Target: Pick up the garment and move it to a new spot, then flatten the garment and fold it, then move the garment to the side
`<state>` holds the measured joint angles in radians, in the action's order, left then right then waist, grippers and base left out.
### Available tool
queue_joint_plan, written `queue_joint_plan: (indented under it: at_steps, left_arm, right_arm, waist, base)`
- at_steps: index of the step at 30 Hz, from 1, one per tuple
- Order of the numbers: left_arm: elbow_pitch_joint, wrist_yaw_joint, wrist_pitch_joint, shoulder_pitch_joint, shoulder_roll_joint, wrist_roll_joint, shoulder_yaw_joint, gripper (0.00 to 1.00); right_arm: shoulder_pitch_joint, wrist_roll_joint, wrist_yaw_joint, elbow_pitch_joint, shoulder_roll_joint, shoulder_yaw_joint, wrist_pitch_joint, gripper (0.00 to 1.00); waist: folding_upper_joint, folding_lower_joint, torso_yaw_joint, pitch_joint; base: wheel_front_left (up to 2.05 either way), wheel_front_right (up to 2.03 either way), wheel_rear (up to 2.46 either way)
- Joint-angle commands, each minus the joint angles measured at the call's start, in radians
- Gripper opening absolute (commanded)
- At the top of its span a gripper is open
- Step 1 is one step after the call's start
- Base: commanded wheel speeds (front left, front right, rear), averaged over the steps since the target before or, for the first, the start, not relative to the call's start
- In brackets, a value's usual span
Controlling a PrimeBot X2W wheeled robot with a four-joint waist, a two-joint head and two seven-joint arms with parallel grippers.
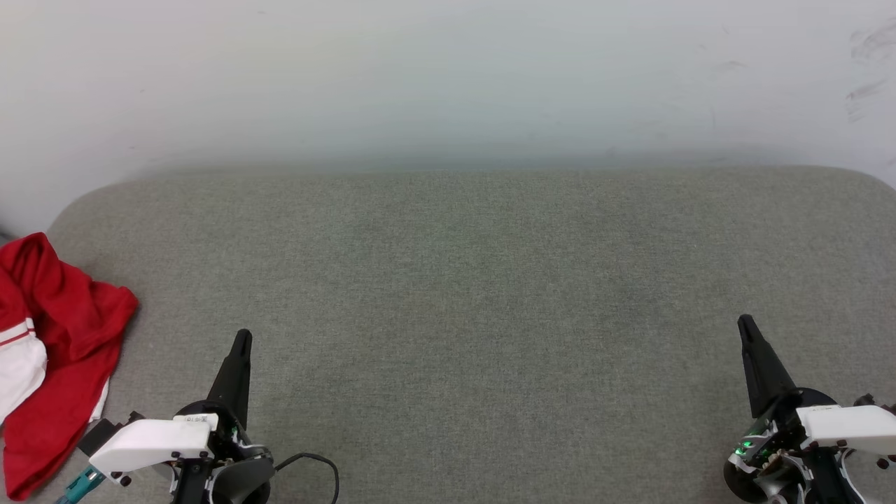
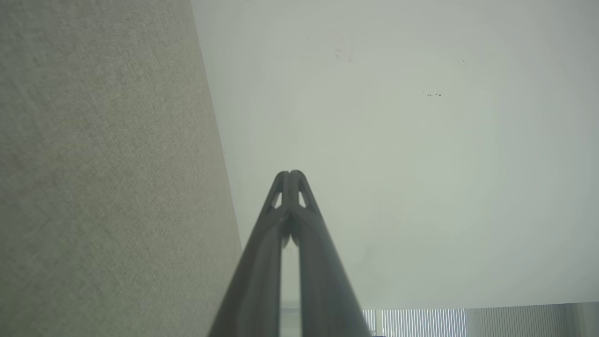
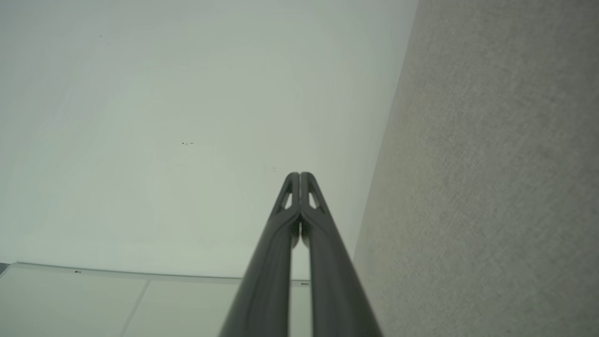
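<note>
The garment (image 1: 59, 350), red with a white sleeve and striped trim, lies crumpled at the left edge of the grey fabric surface (image 1: 462, 294) in the head view, partly cut off by the frame. My left gripper (image 1: 242, 339) is shut and empty at the lower left, a short way to the right of the garment and not touching it. At the lower right my right gripper (image 1: 745, 323) is shut with nothing in it. The left wrist view shows my left gripper (image 2: 290, 174) with its tips together. My right gripper (image 3: 299, 174) looks the same in the right wrist view.
A pale wall (image 1: 448, 77) rises behind the grey surface. A dark cable (image 1: 315, 463) loops by my left wrist. The wrist views look along the wall (image 2: 412, 154) with the grey surface (image 3: 491, 178) to one side.
</note>
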<state>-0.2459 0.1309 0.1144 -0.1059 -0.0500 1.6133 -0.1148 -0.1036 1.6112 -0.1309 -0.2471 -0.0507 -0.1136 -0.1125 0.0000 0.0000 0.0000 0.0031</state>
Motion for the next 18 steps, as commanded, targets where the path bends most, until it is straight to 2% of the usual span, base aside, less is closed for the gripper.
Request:
queue_joint_plan:
  at_steps: [1, 18]
  left_arm:
    - [0.001, 0.003, 0.001, -0.007, 0.002, -0.001, -0.002, 0.00]
    - [0.001, 0.003, 0.001, -0.007, 0.002, -0.001, -0.002, 0.00]
  right_arm:
    - [-0.013, 0.003, 0.000, 0.000, 0.001, 0.000, -0.002, 0.00]
    - [-0.013, 0.003, 0.000, 0.000, 0.001, 0.000, -0.002, 0.00]
  waist:
    - [0.0000, 0.0000, 0.000, 0.000]
    - [0.0000, 0.0000, 0.000, 0.000]
  base:
    - [0.00, 0.00, 0.00]
    - [0.00, 0.00, 0.00]
